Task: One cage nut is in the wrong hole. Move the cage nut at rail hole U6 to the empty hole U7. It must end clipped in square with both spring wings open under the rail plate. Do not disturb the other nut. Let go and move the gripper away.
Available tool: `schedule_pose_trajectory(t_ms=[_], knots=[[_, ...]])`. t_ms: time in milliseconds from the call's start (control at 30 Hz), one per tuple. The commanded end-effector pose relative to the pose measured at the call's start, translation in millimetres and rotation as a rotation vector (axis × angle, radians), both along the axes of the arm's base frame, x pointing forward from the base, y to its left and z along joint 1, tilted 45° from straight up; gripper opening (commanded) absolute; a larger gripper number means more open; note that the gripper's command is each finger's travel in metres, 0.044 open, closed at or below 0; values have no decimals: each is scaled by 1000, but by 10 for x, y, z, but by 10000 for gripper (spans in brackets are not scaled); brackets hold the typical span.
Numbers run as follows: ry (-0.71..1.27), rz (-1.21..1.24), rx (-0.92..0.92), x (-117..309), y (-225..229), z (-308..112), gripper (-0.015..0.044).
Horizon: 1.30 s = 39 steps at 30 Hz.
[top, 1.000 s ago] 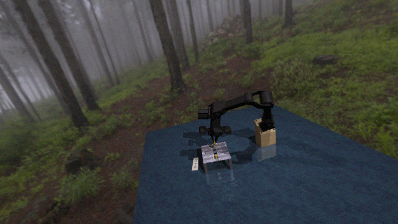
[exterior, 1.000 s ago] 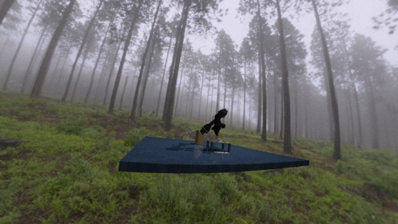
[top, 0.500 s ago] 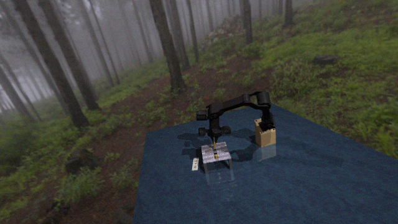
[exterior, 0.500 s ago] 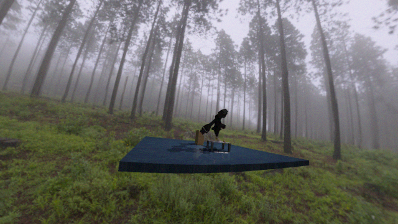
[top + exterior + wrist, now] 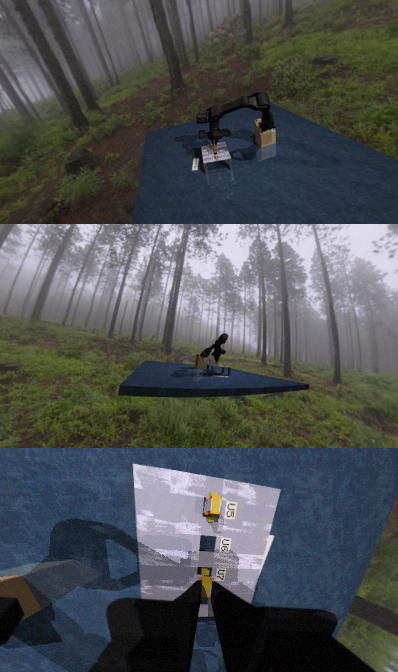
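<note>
- Pincer (image 5: pixel 214 144) (image 5: pixel 216 363) (image 5: pixel 205 584): clenched on the yellow cage nut (image 5: pixel 214 148) (image 5: pixel 206 580), above the rail plate (image 5: pixel 206 153) (image 5: pixel 223 366) (image 5: pixel 165 533), toward the tabletop (image 5: pixel 280 186) (image 5: pixel 186 382) (image 5: pixel 320 513)'s left far corner in the top view.
- Cage nut: at hole U7, partly hidden; clipping and wings cannot be confirmed.
- Hole U6 (image 5: pixel 208 543): vacant.
- Other nut (image 5: pixel 216 156) (image 5: pixel 215 504): at U5.
- Tan block (image 5: pixel 265 137) (image 5: pixel 199 361): under the arm's base, nearer the far right corner.
</note>
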<state>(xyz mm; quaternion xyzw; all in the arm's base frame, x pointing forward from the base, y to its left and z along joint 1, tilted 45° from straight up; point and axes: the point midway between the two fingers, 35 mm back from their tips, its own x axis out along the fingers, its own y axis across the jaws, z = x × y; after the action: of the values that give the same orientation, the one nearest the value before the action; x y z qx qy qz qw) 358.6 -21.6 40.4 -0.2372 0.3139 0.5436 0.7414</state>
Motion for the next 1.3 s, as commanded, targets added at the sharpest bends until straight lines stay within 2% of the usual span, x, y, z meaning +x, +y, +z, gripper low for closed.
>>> schedule_pose_trajectory(t_ms=[0, 1267], knots=[[7, -1, 1, -7, 54, -59, 25], [28, 19, 4, 10, 60, -67, 25]])
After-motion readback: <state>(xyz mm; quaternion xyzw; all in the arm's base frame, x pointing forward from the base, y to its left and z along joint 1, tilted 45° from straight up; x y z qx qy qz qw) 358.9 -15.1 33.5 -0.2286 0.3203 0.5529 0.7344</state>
